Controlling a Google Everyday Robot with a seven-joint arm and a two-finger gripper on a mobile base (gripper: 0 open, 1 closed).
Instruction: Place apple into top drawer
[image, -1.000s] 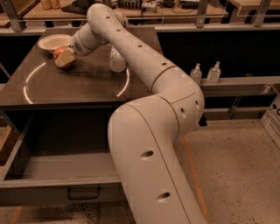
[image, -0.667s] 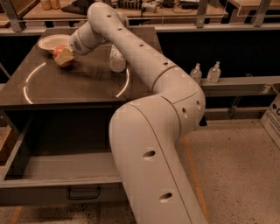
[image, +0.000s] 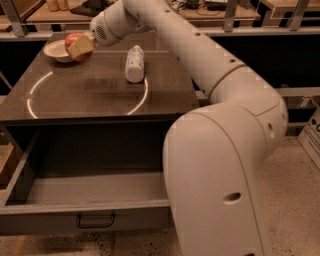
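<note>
Dark table (image: 100, 95): white bowl (image: 54, 50), white bottle (image: 135, 63); gripper (image: 80, 46) by bowl.

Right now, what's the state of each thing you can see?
apple: gripped, by the white bowl.
gripper: shut on the apple, far left of the table.
top drawer: pulled open, no apple inside.
white bottle: lying on its side on the table.
white bowl: upright on the table.

The gripper (image: 80, 46) is positioned above the far left area of a dark tabletop (image: 90, 95). A ring-shaped light reflection (image: 29, 100) lies on that surface, nearer the camera than the gripper. Behind the gripper runs a metal-framed shelf rack (image: 250, 31); a speckled floor (image: 300, 200) extends far below, to its right.
</note>
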